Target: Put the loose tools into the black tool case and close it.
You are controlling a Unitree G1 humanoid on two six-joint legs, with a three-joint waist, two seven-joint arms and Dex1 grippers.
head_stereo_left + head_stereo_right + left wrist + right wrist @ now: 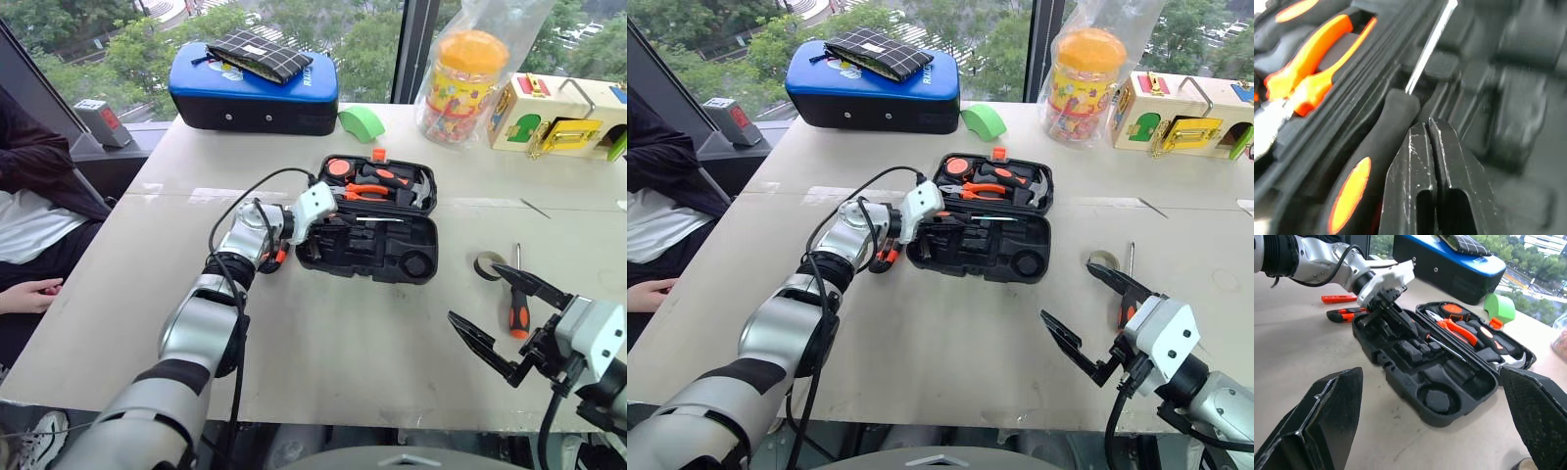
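Observation:
The black tool case (364, 257) lies open mid-table, its far half holding pliers and a hammer. One screwdriver (1376, 152) with an orange-and-black handle rests in a slot of the near half, shaft (377, 219) pointing right. My left gripper (1427, 125) is shut beside that handle at the case's left end, with nothing between its fingers. A utility knife (1344, 315) and a slim orange tester screwdriver (1338, 298) lie on the table left of the case. At the right lie another screwdriver (518, 311) and a tape roll (485, 264). My right gripper (471, 290) hovers open just in front of them.
A blue-topped case (255, 93) with a checked pouch stands at the back left, with a green block (362, 122) beside it. A bagged jar (465, 78) and a wooden latch box (558, 117) stand back right. A person (29, 215) sits at the table's left side.

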